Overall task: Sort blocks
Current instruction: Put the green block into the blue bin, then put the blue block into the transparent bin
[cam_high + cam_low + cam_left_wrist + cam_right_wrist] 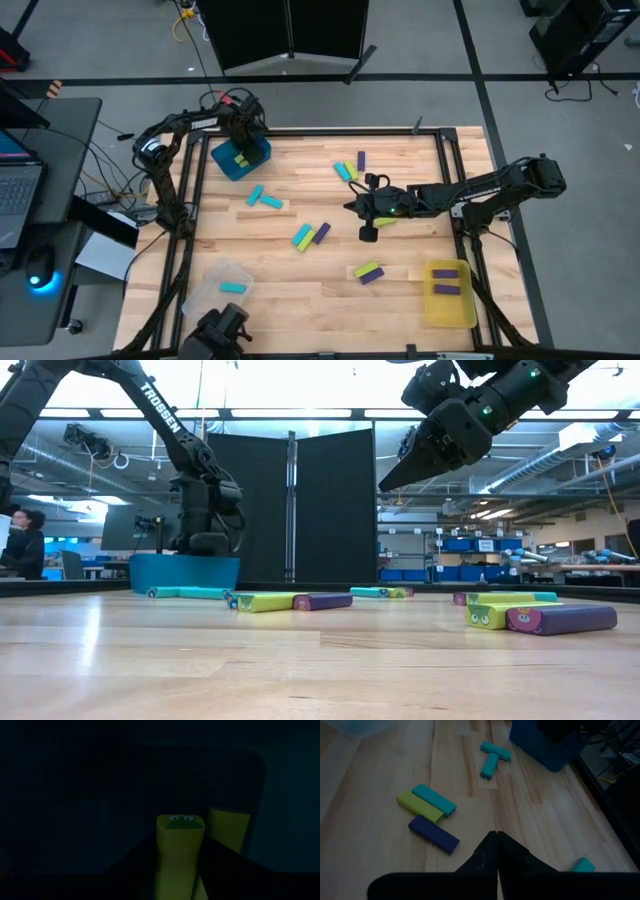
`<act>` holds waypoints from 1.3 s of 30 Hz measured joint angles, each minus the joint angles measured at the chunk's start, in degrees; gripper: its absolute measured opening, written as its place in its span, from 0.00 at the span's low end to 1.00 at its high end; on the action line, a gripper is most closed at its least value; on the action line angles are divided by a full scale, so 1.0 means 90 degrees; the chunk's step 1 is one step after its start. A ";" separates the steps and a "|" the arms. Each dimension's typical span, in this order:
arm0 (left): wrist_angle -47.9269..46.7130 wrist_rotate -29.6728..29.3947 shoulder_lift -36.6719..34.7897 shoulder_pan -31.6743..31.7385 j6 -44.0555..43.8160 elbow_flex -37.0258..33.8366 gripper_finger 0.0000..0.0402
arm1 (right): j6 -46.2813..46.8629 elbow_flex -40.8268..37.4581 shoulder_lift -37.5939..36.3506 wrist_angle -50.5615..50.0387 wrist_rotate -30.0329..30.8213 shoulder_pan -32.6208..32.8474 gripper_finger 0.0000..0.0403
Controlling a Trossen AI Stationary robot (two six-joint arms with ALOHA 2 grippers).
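Left gripper point(241, 152) clamped on lime green rectangular block point(179, 852) inside blue bin point(257, 156); right gripper point(352, 206) closed, empty, above wooden surface point(300, 290).

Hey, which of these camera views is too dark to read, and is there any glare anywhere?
Left wrist view: nearly black, since the left gripper sits down inside the blue plastic bin; only a lime green block with printed eyes stands out. Right wrist view: dim, but the blocks on the wooden table read fine. Low view: bright ceiling lights wash out the top. High view: evenly lit.
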 joint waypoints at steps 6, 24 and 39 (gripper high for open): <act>0.0005 -0.0115 0.0082 -0.0013 -0.0012 0.0000 0.34 | 0.0000 0.0000 0.0000 0.0000 0.0000 -0.0001 0.02; 0.0166 -0.0170 0.0087 -0.0134 0.0007 0.0000 0.47 | -0.0046 0.0000 0.0000 -0.0002 0.0000 -0.0001 0.02; 0.0175 -0.0243 -0.1081 -0.0283 0.0165 0.0000 0.52 | -0.0144 0.0000 0.0001 0.0004 -0.0086 -0.0022 0.03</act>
